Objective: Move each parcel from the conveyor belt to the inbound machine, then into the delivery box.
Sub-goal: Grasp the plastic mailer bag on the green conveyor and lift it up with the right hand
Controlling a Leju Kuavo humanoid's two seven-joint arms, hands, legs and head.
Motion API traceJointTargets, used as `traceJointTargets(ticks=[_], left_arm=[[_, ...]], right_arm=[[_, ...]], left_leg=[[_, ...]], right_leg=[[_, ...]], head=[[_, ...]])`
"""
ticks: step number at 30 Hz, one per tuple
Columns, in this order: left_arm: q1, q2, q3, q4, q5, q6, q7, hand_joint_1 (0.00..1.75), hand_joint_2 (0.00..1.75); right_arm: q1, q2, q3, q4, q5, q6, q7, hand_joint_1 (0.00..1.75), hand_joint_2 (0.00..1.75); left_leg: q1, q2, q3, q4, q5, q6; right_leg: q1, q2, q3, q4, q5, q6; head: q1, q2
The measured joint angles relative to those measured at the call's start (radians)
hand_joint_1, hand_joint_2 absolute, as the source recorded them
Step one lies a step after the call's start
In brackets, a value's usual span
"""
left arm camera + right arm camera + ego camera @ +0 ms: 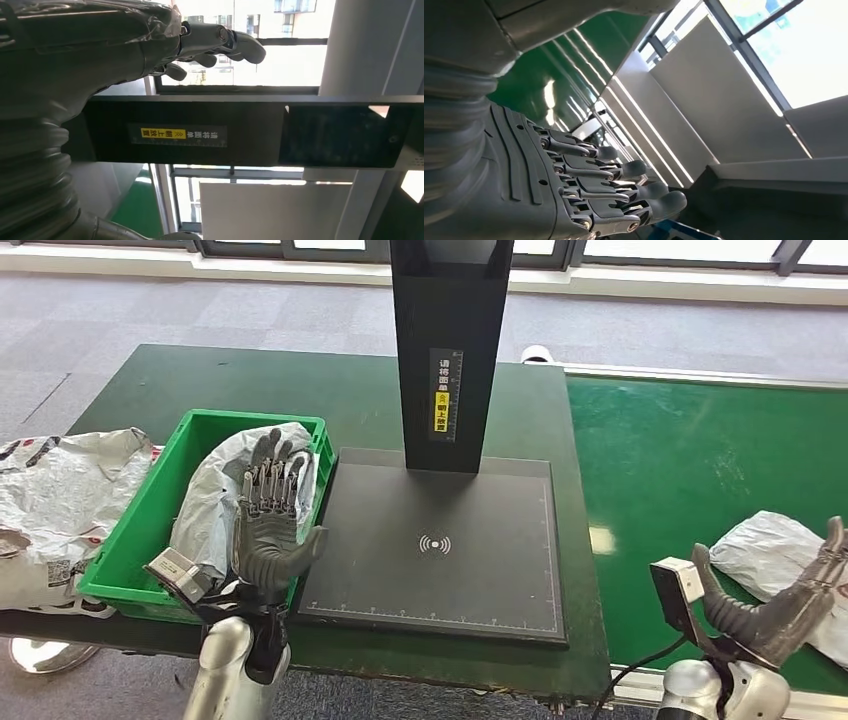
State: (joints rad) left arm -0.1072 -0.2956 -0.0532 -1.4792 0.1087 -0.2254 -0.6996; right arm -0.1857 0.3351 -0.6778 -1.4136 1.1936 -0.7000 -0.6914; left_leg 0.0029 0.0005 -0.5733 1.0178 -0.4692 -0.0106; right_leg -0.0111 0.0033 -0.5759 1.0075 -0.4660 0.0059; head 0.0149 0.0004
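Observation:
A grey plastic parcel (215, 495) lies inside the green delivery box (143, 536) at the left. My left hand (270, 520) stands upright over the box's right rim, fingers spread, holding nothing. The inbound machine's black plate (440, 540) with its black post (450, 350) is bare. A white parcel (775, 555) lies on the green conveyor belt (680, 460) at the right. My right hand (790, 605) hovers just in front of that parcel, fingers apart and empty. The left hand's fingers (220, 42) and the right hand's fingers (614, 185) hold nothing in the wrist views.
More crumpled grey parcels (55, 500) lie on the table left of the box. The dark green table (300, 390) carries the box and the machine. The machine's post (250, 131) crosses the left wrist view.

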Motion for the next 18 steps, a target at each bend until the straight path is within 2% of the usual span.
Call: traceJointTargets(ticks=[6,10,13,18], left_arm=[[0.000,0.000,-0.002,0.023,-0.022,-0.012,0.000,0.00,1.75],[-0.001,0.000,-0.002,0.036,-0.027,-0.013,0.000,0.00,1.75],[-0.003,0.000,-0.002,0.046,-0.028,-0.013,0.000,0.00,1.75],[-0.004,0.000,-0.003,0.059,-0.030,-0.013,0.000,0.00,1.75]], right_arm=[[-0.091,-0.022,-0.151,0.135,0.116,0.000,0.005,0.00,1.75],[-0.150,-0.065,-0.245,0.240,0.204,0.000,0.067,0.00,1.75],[-0.178,-0.094,-0.279,0.302,0.232,0.000,0.099,0.00,1.75],[-0.198,-0.116,-0.304,0.355,0.240,0.000,0.107,0.00,1.75]], left_leg=[[0.000,0.000,0.000,0.000,0.000,0.000],[0.000,0.000,0.000,0.000,0.000,0.000],[0.000,0.000,0.000,0.000,0.000,0.000],[0.000,0.000,0.000,0.000,0.000,0.000]], right_leg=[[0.000,0.000,0.000,0.000,0.000,0.000],[-0.001,0.000,0.000,0.000,0.000,0.000],[-0.001,0.000,0.000,0.000,0.000,0.000],[0.000,0.000,-0.001,0.000,0.000,0.000]], head=[[0.000,0.000],[0.000,0.000],[0.000,0.000],[0.000,0.000]])
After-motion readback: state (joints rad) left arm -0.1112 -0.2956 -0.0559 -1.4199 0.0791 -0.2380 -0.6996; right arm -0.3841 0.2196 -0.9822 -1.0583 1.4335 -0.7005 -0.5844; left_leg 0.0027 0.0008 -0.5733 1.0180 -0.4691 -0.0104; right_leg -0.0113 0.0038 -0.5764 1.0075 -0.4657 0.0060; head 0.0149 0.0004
